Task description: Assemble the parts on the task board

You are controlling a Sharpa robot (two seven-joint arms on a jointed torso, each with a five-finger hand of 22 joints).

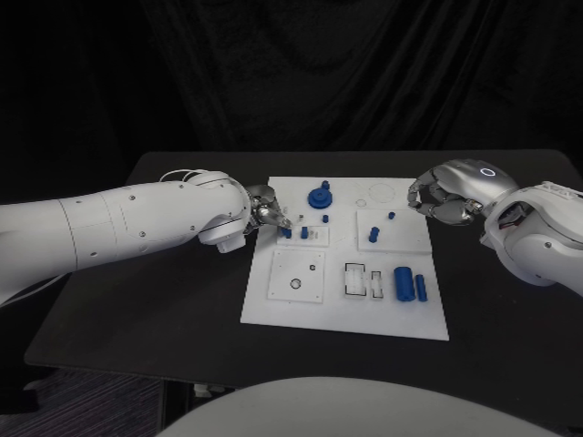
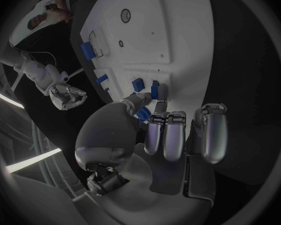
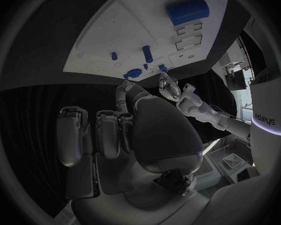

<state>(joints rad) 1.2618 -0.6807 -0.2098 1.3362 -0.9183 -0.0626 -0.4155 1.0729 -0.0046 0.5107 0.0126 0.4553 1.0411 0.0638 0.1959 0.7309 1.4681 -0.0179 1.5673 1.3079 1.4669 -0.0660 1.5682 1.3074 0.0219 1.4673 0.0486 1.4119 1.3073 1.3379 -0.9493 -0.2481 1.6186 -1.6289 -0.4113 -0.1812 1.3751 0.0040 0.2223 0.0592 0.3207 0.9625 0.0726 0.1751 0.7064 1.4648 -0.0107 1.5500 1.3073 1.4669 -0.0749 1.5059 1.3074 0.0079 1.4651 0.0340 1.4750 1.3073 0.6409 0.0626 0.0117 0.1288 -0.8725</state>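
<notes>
Task board (image 1: 291,305) lies mid-bench; several blue parts (image 1: 404,282) still lie loose, so assembly seems partly done. Left hand (image 1: 265,217) reaches its left edge. Left wrist view: fingers (image 2: 160,105) pinch a small blue peg (image 2: 154,90). Right wrist view: right hand (image 3: 125,130), fingers curled, holds nothing.

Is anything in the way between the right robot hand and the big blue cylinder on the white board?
Nothing visible blocks it. The right robot hand hovers by the task board's far right edge; the big blue cylinder lies nearer the robot, with a low white plate between.
</notes>
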